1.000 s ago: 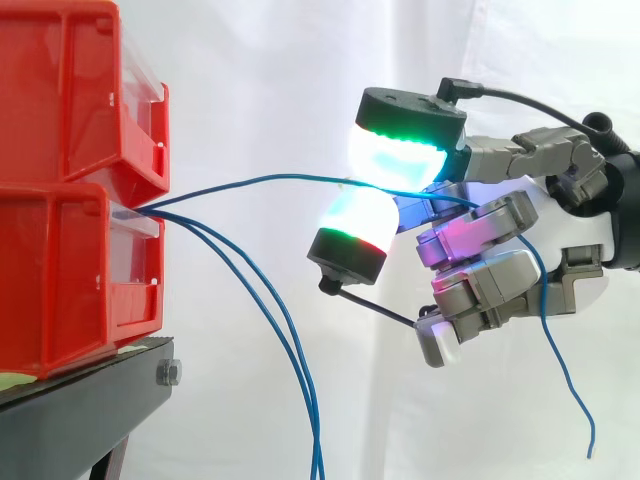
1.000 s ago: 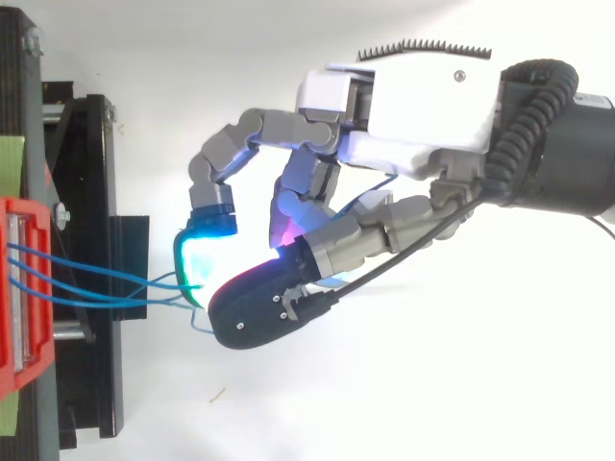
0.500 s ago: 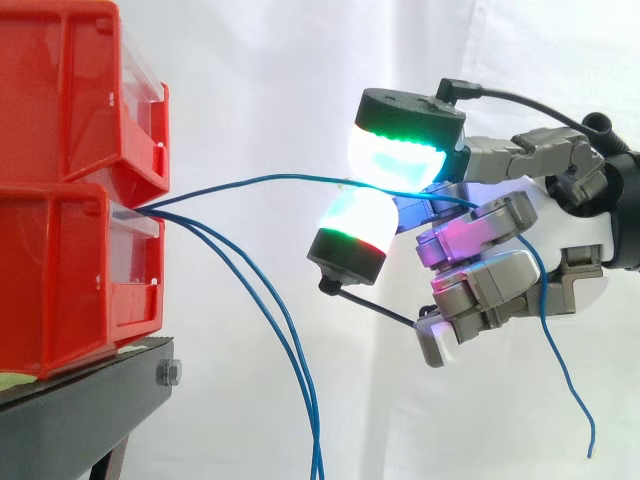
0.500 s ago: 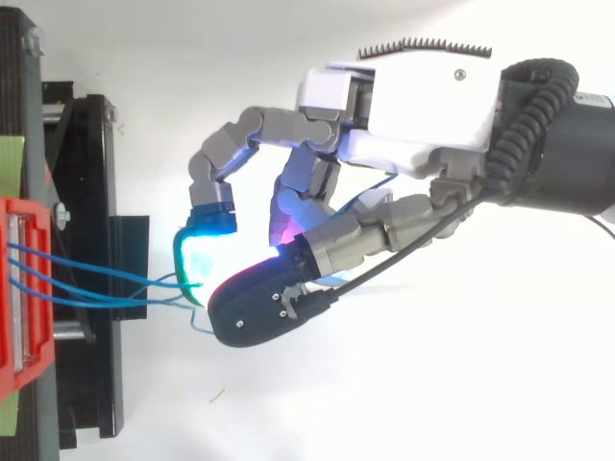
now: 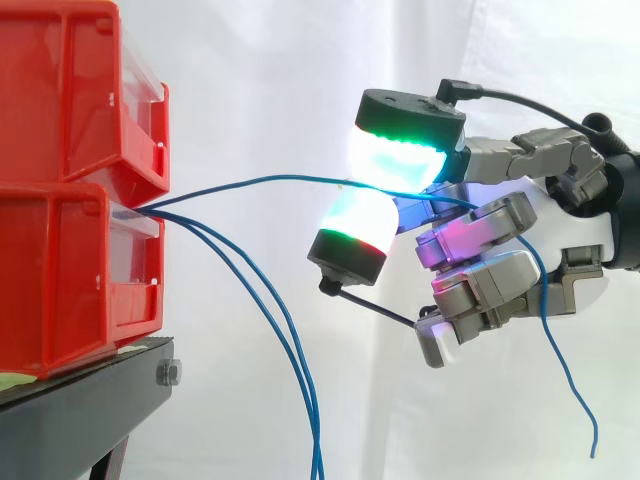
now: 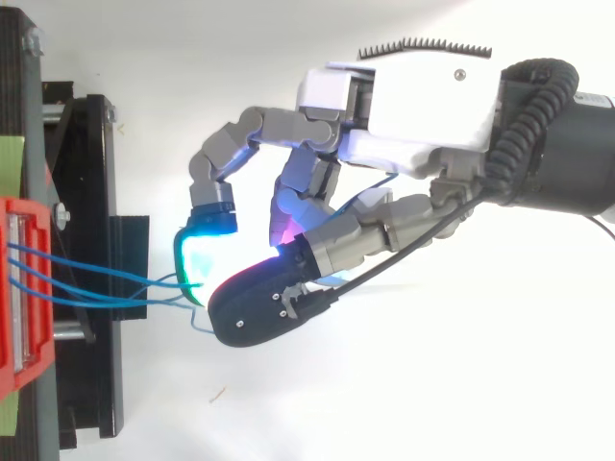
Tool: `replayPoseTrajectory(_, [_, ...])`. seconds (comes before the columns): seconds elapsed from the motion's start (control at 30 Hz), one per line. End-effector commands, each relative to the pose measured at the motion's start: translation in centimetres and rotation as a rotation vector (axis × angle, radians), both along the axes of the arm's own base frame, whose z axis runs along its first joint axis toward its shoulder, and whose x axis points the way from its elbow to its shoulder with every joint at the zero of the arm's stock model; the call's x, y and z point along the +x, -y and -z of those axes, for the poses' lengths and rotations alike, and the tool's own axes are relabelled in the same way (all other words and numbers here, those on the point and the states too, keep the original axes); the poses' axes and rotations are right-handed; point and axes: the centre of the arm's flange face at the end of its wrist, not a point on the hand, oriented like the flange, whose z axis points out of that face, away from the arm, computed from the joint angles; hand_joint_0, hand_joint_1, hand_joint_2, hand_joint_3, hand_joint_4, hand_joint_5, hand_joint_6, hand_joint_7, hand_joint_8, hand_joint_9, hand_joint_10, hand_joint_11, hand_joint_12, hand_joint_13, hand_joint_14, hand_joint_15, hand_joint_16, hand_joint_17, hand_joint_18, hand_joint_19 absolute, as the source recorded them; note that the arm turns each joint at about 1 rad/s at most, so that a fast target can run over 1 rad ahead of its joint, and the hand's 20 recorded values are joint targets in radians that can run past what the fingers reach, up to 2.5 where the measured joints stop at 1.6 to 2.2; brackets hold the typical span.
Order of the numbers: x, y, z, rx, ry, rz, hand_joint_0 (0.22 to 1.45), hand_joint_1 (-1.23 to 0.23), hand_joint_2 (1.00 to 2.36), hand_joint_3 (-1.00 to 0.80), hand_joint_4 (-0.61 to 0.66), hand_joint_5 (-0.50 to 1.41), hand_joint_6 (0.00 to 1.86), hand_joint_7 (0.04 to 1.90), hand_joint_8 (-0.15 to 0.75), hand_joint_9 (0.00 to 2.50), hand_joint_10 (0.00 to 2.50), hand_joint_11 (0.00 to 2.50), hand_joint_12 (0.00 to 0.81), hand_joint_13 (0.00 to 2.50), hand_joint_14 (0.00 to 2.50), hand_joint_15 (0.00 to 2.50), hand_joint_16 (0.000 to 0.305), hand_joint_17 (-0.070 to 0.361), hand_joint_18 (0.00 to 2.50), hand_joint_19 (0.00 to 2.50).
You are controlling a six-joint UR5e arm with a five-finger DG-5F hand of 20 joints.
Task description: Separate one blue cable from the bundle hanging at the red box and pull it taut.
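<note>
Pinching one blue cable between two glowing pads, the hand holds it with a slack arc running ahead to the red box. We judge the risk: it slips through the pads on pulling, or snags the two hanging cables below.

Bright even light, white curtain glaring, faint shadows

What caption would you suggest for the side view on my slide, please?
Robot hand pinches one blue cable between glowing pads, held above two other cables drooping from the red bin.
</note>
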Motion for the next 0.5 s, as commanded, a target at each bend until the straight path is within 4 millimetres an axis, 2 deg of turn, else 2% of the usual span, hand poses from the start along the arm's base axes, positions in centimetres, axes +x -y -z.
replayPoseTrajectory(0.0, [0.00,0.00,0.00,0.000,0.000,0.000,0.66,-0.74,1.02,-0.22,-0.03,-0.17,0.93,1.12,0.297,1.25,1.34,1.51,0.332,1.44,0.00,1.65,0.047,0.105,0.92,0.78])
replayPoseTrajectory(0.17, [-0.03,0.00,0.08,0.000,-0.002,0.000,0.67,-0.76,1.02,-0.17,-0.07,-0.17,0.93,1.20,0.294,1.23,1.38,1.50,0.320,1.44,0.00,1.66,0.047,0.106,0.93,0.77])
replayPoseTrajectory(0.3, [0.00,0.00,0.00,0.000,0.000,0.000,0.68,-0.76,1.02,-0.22,-0.05,-0.18,0.95,1.10,0.276,1.16,1.39,1.49,0.329,1.42,0.00,1.65,0.047,0.105,0.92,0.76])
replayPoseTrajectory(0.47, [0.00,0.00,0.00,0.000,0.000,0.000,0.68,-0.76,1.02,-0.24,-0.05,-0.18,0.95,1.10,0.285,1.13,1.44,1.47,0.322,1.41,0.01,1.65,0.046,0.104,0.91,0.76])
